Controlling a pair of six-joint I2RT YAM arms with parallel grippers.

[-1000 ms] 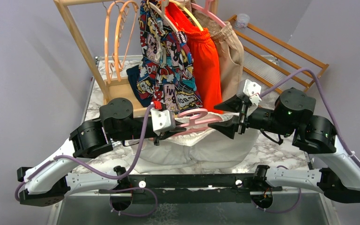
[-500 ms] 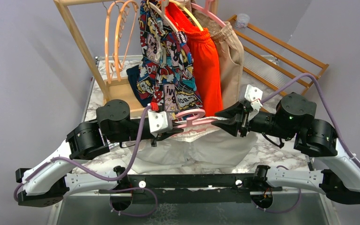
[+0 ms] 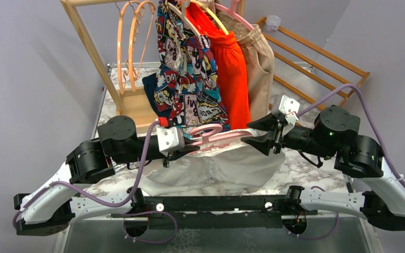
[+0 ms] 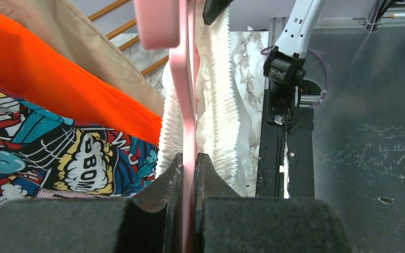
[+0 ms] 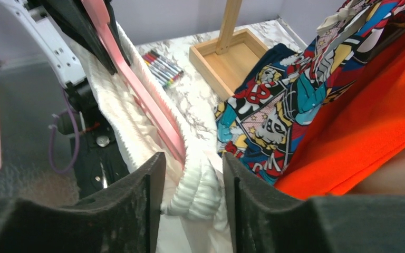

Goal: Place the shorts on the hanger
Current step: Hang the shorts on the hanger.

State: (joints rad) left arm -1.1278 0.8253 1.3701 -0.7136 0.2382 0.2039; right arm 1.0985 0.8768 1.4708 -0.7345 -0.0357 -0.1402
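Above the table [image 3: 308, 169], the hanger [image 3: 211, 136] is kept clamped by the left gripper [image 3: 192, 147] and has been drawn leftward. The shorts [image 3: 237, 166] are now held loosely at the waistband between the right gripper's open jaws, and the waistband looks nearly seated over the hanger.

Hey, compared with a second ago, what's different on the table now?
The left gripper, its jaws clamped on the hanger throughout, carried it toward the robot's left. The right gripper drew its wide-open jaws in around the waistband end of the shorts, and the waistband pulled taut along the hanger. Unchanged: the wooden rack and the clothes hanging on it.
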